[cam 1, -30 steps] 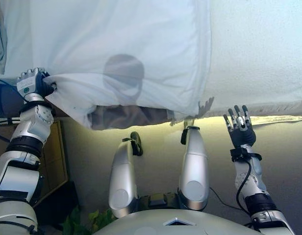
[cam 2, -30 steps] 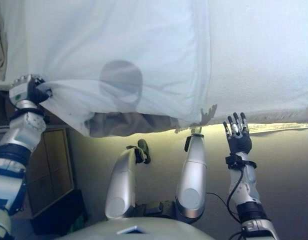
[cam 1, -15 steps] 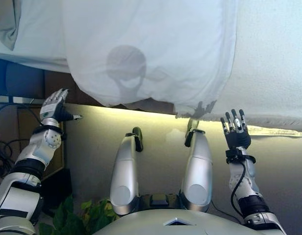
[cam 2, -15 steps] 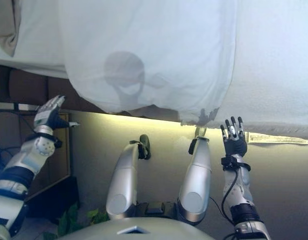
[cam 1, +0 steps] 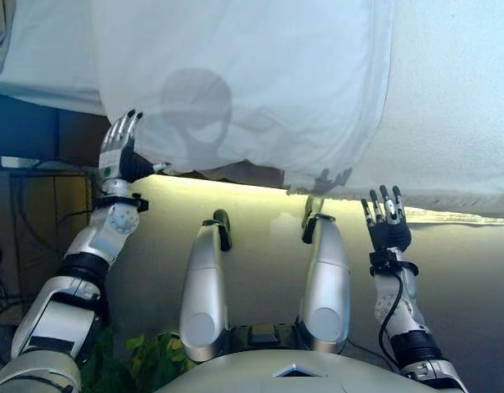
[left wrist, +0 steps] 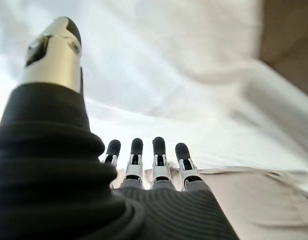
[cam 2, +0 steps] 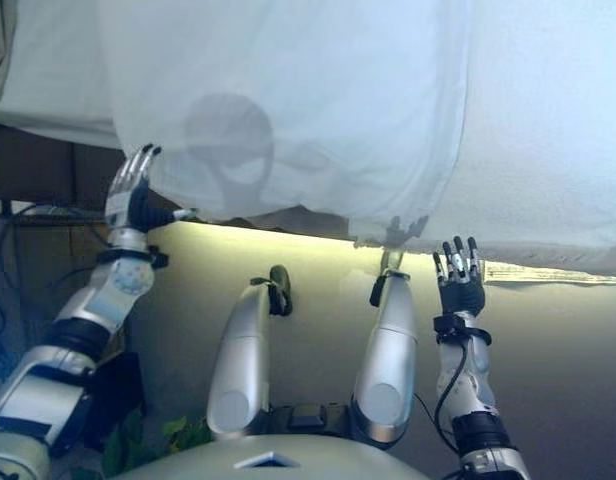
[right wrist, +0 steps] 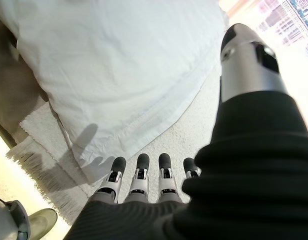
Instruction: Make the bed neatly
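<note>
I see the white duvet (cam 1: pixel 260 82) draped over the near edge of the bed (cam 1: pixel 448 106), its hem hanging above the floor. My left hand (cam 1: pixel 119 155) is raised at the duvet's lower left corner, fingers straight and spread, holding nothing. My right hand (cam 1: pixel 387 225) hovers below the textured bedspread edge, fingers spread, empty

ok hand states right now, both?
Left hand: open, fingers straight, at the white duvet's edge, holding nothing.
Right hand: open, fingers straight, just short of the bed edge, holding nothing.
</note>
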Controlling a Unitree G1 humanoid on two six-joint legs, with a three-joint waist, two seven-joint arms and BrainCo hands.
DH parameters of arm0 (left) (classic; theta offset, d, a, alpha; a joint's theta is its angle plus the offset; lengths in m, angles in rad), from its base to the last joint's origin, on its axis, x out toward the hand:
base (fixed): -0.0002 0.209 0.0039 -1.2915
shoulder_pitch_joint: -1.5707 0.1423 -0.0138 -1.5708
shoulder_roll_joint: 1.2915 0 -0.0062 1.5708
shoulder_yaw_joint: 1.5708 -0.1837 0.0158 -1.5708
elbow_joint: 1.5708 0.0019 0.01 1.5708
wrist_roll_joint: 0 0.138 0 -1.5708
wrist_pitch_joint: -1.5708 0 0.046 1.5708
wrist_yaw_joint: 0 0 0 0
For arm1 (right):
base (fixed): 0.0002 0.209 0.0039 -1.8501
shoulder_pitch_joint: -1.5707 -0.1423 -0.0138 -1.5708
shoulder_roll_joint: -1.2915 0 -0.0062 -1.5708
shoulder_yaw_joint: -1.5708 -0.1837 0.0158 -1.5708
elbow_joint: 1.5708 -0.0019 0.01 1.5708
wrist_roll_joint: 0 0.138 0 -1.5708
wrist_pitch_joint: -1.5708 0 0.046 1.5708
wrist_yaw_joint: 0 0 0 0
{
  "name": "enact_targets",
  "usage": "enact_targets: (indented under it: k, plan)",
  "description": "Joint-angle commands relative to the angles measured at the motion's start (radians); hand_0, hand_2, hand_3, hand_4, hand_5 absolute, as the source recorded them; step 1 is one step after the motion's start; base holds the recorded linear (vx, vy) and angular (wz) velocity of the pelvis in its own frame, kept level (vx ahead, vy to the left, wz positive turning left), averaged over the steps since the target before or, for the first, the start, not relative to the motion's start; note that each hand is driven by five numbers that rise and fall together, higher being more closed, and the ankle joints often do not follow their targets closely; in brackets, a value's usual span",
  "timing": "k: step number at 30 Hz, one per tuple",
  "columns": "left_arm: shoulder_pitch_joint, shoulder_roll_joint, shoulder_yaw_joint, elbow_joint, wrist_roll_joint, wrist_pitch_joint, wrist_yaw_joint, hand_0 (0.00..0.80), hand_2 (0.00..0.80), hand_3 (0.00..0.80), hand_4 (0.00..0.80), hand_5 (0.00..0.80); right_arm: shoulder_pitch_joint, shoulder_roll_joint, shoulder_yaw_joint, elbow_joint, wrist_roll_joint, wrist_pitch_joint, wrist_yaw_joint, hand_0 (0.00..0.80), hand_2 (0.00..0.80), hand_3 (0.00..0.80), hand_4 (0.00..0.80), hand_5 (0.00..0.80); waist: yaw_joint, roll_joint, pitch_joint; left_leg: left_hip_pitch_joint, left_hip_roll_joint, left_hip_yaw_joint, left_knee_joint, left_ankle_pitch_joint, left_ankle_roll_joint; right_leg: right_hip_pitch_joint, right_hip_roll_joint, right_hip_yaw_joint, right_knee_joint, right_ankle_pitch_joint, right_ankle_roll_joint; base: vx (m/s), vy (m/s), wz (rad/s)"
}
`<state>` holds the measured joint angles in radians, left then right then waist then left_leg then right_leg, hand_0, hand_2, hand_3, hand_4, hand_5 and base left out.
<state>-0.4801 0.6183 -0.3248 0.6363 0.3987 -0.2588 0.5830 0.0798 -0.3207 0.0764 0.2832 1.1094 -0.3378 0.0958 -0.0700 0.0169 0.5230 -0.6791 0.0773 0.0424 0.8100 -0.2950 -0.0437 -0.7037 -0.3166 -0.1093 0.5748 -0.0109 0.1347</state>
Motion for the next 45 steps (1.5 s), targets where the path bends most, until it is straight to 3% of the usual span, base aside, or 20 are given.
enact_targets:
  k: [1,17,29,30,31,33,34,45]
  plan:
    - [-0.073,0.015,0.013,-0.069,-0.051,-0.014,0.06,0.0,0.0,0.0,0.0,0.0,0.022,-0.005,-0.001,-0.11,-0.037,-0.014,-0.026,0.0,0.0,0.0,0.0,0.0,-0.014,-0.02,-0.003,0.008,-0.019,0.037,-0.102,0.073,0.034,0.062,-0.019,0.062,0.019,0.008,0.009,-0.001,-0.013,-0.04]
    - [-0.282,-0.046,-0.118,-0.054,0.015,0.084,0.075,0.0,0.0,0.0,0.0,0.0,-0.009,-0.031,0.04,-0.165,-0.059,-0.003,-0.097,0.0,0.0,0.0,0.0,0.0,-0.093,-0.05,-0.003,-0.041,0.003,0.08,-0.133,0.1,0.035,-0.009,0.007,0.093,-0.044,0.055,0.004,-0.013,0.018,-0.12]
    - [-0.414,-0.043,-0.194,0.102,0.06,0.185,0.043,0.0,0.0,0.0,0.0,0.0,-0.056,-0.066,0.091,-0.209,-0.066,-0.036,-0.173,0.0,0.0,0.0,0.0,0.0,-0.13,-0.062,-0.003,-0.091,0.026,0.115,-0.161,0.128,0.019,-0.074,0.008,0.11,-0.105,0.098,0.008,-0.025,0.014,-0.08]
    - [-0.416,-0.04,-0.195,0.115,0.058,0.183,0.043,0.154,0.154,0.154,0.154,0.154,-0.056,-0.069,0.092,-0.21,-0.066,-0.04,-0.178,0.0,0.0,0.0,0.0,0.0,-0.134,-0.063,-0.003,-0.093,0.028,0.117,-0.163,0.13,0.018,-0.078,0.007,0.113,-0.11,0.101,0.008,-0.01,0.043,-0.16]
    - [-0.42,-0.038,-0.197,0.124,0.052,0.183,0.043,0.414,0.414,0.414,0.414,0.414,-0.056,-0.07,0.093,-0.211,-0.068,-0.043,-0.18,0.0,0.0,0.0,0.0,0.0,-0.136,-0.062,-0.003,-0.092,0.028,0.119,-0.166,0.131,0.016,-0.079,0.007,0.114,-0.115,0.102,0.009,-0.009,0.048,-0.1]
    - [-0.425,-0.037,-0.2,0.139,0.051,0.186,0.045,0.75,0.75,0.75,0.75,0.75,-0.057,-0.074,0.093,-0.215,-0.072,-0.045,-0.183,0.0,0.0,0.0,0.0,0.0,-0.14,-0.062,-0.003,-0.092,0.027,0.123,-0.172,0.135,0.012,-0.08,0.004,0.116,-0.128,0.107,0.009,-0.01,0.047,-0.04]
    - [-0.428,-0.033,-0.202,0.144,0.049,0.183,0.044,0.8,0.8,0.8,0.8,0.8,-0.059,-0.078,0.093,-0.216,-0.071,-0.046,-0.183,0.0,0.0,0.0,0.0,0.0,-0.14,-0.062,-0.003,-0.093,0.026,0.123,-0.174,0.137,0.011,-0.081,0.002,0.117,-0.132,0.109,0.01,-0.008,0.038,-0.03]
    - [-0.407,-0.015,-0.196,0.097,0.076,0.173,0.051,0.8,0.8,0.8,0.8,0.8,-0.057,-0.072,0.112,-0.234,-0.064,-0.077,-0.193,0.0,0.0,0.0,0.0,0.0,-0.115,-0.047,-0.003,-0.111,0.006,0.099,-0.177,0.134,0.02,-0.103,-0.013,0.111,-0.108,0.102,0.023,-0.003,-0.012,-0.02]
